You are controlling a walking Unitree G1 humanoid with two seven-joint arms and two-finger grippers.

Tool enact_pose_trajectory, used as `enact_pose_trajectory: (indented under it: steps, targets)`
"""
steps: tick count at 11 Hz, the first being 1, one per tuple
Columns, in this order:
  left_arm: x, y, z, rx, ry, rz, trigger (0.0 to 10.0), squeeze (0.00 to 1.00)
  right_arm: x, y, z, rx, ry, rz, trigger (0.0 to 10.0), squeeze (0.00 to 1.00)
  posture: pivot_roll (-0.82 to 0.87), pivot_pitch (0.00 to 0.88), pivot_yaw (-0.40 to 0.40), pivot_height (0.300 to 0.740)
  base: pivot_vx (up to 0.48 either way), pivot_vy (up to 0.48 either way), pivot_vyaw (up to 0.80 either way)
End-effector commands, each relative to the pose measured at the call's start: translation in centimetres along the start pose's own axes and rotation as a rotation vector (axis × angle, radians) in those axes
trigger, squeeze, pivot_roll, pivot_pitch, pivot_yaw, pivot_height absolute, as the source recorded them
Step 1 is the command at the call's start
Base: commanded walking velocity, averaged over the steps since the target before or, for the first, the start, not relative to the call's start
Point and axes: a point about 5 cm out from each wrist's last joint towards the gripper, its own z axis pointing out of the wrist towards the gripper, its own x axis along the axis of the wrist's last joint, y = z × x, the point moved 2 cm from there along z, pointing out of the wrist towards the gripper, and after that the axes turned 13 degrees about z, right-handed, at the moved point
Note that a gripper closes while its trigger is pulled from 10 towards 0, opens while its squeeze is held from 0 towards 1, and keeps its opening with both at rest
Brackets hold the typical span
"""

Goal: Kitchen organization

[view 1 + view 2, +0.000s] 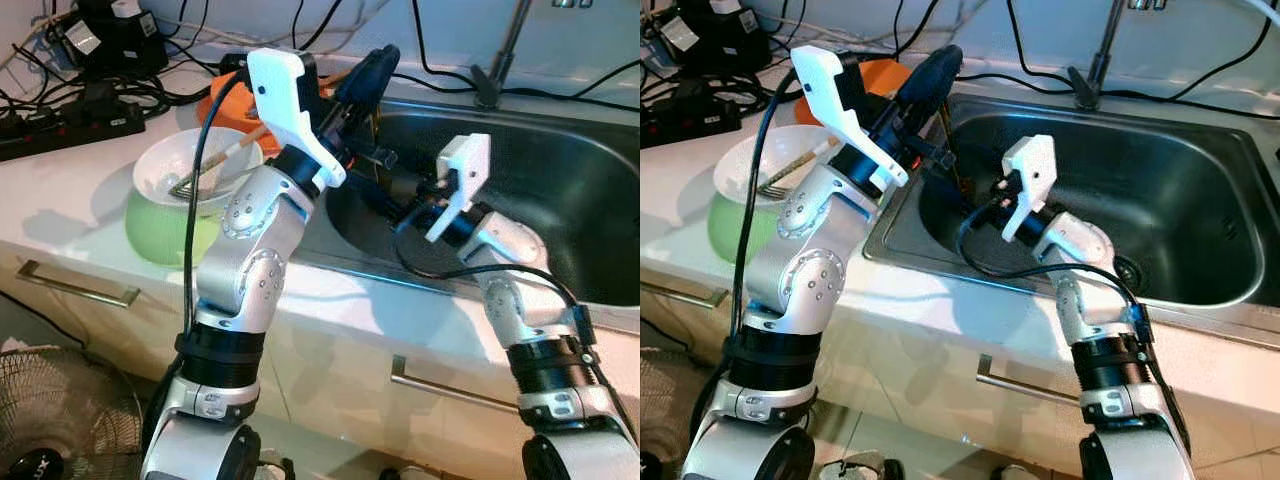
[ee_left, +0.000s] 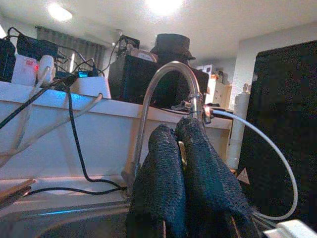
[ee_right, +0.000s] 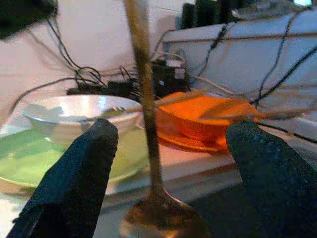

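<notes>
A brownish metal spoon [image 3: 146, 99] hangs upright over the left end of the steel sink [image 1: 560, 170], bowl end down. My left gripper [image 1: 383, 58] is raised above the sink's left rim, fingers [image 2: 198, 168] pressed together and angled up toward the faucet [image 2: 163, 74], shut on the spoon's handle. The thin handle [image 1: 958, 176] drops below it. My right gripper [image 3: 163, 173] is above the sink, open, one finger [image 3: 74, 173] on each side of the spoon without touching it.
On the counter to the left, a white bowl [image 1: 190, 165] holding a fork and chopsticks sits in a green bowl [image 1: 165, 235]. An orange bowl [image 1: 880, 75] is behind them. Power strips and cables [image 1: 90, 90] crowd the back. A fan [image 1: 55, 420] stands low left.
</notes>
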Motion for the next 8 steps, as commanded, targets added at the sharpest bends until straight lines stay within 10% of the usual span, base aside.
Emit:
enact_pose_trajectory:
  steps: [1,4,5,8]
  targets:
    - [0.08,0.31,0.05,-0.021,0.003,-0.012,10.0,0.0,0.17,0.17,0.56,-0.023,0.008,-0.022,10.0,0.0,0.11,0.054,0.067,0.74,0.0,0.0,0.0]
    - [-0.01,0.44,-0.06,-0.025,-0.002,-0.017,10.0,0.0,0.77,0.62,1.14,-0.076,0.056,-0.024,10.0,0.0,0.11,0.056,0.067,0.74,0.0,0.0,0.0]
    - [-0.04,0.46,-0.11,-0.026,-0.003,-0.018,10.0,0.0,0.79,0.58,1.22,-0.073,0.064,-0.023,5.5,0.0,0.11,0.056,0.066,0.74,0.0,0.0,0.0]
    - [-0.14,0.5,-0.23,-0.026,-0.007,-0.017,10.0,0.0,0.79,0.52,1.25,-0.068,0.072,-0.021,0.0,0.0,0.11,0.049,0.065,0.74,0.0,0.0,0.0]
